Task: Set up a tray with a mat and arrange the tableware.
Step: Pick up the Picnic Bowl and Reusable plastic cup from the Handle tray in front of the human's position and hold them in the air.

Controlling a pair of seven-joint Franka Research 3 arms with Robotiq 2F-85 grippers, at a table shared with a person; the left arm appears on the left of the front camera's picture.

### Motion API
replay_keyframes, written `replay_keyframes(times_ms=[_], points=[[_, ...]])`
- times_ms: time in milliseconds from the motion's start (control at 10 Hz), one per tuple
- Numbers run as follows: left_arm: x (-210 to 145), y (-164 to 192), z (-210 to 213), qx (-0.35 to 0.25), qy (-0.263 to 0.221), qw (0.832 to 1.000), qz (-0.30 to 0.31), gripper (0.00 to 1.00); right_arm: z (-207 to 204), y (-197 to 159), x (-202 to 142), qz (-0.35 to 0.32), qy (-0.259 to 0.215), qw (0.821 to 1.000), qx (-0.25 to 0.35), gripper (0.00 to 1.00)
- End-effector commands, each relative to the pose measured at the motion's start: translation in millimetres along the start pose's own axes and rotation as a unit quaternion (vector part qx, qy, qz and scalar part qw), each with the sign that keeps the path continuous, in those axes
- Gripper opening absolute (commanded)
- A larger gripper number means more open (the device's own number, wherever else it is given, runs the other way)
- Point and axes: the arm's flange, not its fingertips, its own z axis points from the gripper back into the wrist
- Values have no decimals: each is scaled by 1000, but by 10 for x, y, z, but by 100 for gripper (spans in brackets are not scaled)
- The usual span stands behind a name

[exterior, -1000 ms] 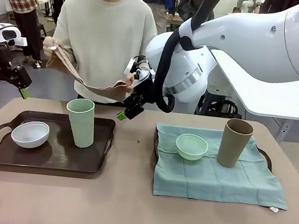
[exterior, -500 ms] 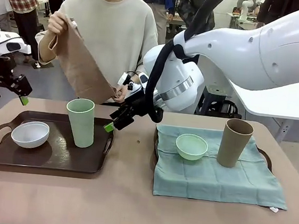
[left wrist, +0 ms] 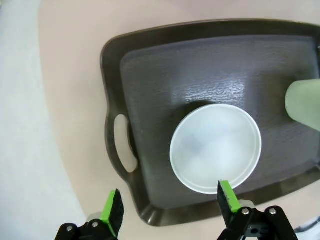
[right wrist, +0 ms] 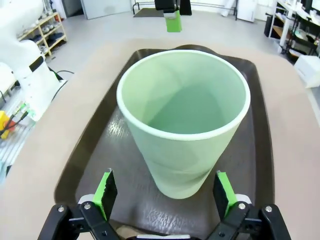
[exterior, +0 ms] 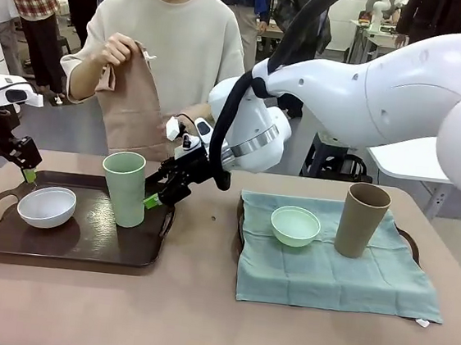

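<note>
A pale green cup (exterior: 125, 188) and a white bowl (exterior: 46, 206) stand on the bare dark tray (exterior: 83, 243) at the left. My right gripper (exterior: 161, 192) is open just beside that cup. In the right wrist view the cup (right wrist: 184, 120) stands between and just beyond its open fingers (right wrist: 165, 192). My left gripper (exterior: 4, 169) hangs open over the tray's left end, above the white bowl (left wrist: 215, 147) in its own view (left wrist: 170, 205). At the right, a mint bowl (exterior: 295, 225) and a taupe cup (exterior: 361, 219) rest on a teal mat (exterior: 335, 274) covering a second tray.
A person at the far side holds a brown cloth (exterior: 134, 113) up in one hand above the left tray. The right arm's big white body reaches across the middle. Bare table lies between the trays and along the front edge.
My right gripper has swung down and left to the pale green cup. The left gripper has dropped lower over the tray's end. The person has gathered the brown cloth upright.
</note>
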Motion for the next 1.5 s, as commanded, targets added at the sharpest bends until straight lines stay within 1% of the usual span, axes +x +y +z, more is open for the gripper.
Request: replay_keyframes(times_ms=[0, 100, 400, 500, 600, 800, 900, 1100, 1400], points=[[-28, -38, -27, -10, -5, 1000, -29, 98, -102, -139, -43, 3, -20, 1000, -16, 100], [-76, -85, -55, -15, -7, 999, -36, 98, -161, -160, -57, -2, -11, 1000, -25, 100], [-51, -115, -136, -25, -4, 999, -41, 98, -282, -231, -22, -16, -7, 999, -33, 100], [-60, -134, -146, -15, 7, 999, -28, 98, -284, -212, -23, -24, 18, 999, -45, 100], [-34, -128, -79, -8, 6, 999, -32, 98, -221, -182, -71, -5, -3, 1000, -22, 100], [-41, -130, -105, -9, 9, 999, -32, 98, -260, -180, -51, -8, 1, 1000, -29, 100], [76, -157, -227, -7, 33, 999, 0, 98, -381, -120, -31, 3, 14, 999, -31, 100], [185, -76, -389, -12, 38, 999, 30, 98, -527, -189, -18, 5, 17, 1000, -19, 100], [201, -13, -564, -24, 50, 997, 49, 98, -695, -278, -39, 2, -4, 1000, -27, 100]])
